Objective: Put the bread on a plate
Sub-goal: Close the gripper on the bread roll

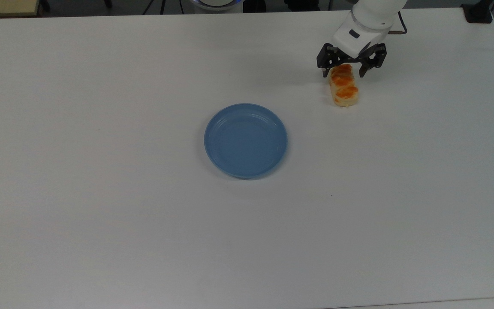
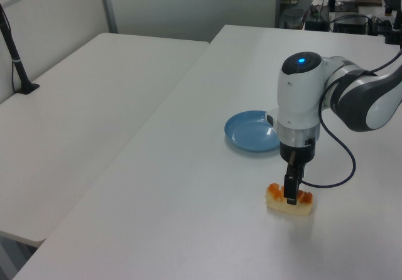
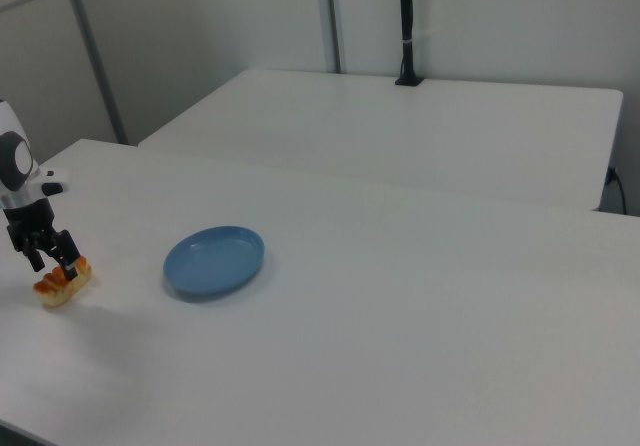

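The top view looks straight down on the desk (image 1: 101, 236) from high up. The left view and right view look across it from opposite sides. All share the plate (image 1: 245, 140).

- You have a wide white work table (image 1: 101, 223) under everything.
- You'll see a second white table (image 2: 81, 98) beside it, across a narrow gap.
- A black upright pole (image 3: 405, 26) stands on that second table's far edge.
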`<state>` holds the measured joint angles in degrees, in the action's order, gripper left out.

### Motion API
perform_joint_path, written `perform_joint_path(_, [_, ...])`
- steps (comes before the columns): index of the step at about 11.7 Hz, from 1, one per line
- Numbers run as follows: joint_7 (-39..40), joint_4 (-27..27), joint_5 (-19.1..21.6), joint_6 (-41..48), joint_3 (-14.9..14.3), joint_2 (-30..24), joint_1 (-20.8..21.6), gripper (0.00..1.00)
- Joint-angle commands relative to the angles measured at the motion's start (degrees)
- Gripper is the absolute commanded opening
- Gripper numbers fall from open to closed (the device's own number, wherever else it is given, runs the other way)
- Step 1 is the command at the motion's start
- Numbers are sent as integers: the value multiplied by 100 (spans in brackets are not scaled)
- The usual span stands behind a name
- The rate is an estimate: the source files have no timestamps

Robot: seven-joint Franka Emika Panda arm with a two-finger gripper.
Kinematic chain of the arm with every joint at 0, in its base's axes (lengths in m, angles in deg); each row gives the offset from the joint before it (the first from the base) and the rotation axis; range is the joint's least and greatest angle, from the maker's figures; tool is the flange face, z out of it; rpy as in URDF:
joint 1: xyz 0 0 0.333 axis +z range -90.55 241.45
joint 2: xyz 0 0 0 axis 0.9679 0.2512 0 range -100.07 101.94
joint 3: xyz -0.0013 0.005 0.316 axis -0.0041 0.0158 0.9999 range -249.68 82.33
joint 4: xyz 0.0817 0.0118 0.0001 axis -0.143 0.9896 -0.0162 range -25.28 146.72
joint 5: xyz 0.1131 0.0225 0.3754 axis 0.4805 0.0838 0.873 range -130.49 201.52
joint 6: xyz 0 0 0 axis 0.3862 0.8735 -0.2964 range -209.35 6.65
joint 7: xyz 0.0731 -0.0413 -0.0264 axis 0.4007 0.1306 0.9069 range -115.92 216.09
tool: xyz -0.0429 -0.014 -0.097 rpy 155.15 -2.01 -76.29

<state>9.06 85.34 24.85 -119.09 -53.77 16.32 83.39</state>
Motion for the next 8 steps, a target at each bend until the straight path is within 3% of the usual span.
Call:
perform_joint_path(1, [-178, -98, -190, -77, -28, 140, 120, 100])
perform_joint_path(4, [-204, -98, -383, -77, -28, 281, 191, 99])
perform_joint_path(5, [-204, -98, -427, -77, -28, 316, 191, 94])
perform_joint_path(8, [-204, -98, -471, -77, -28, 325, 191, 61])
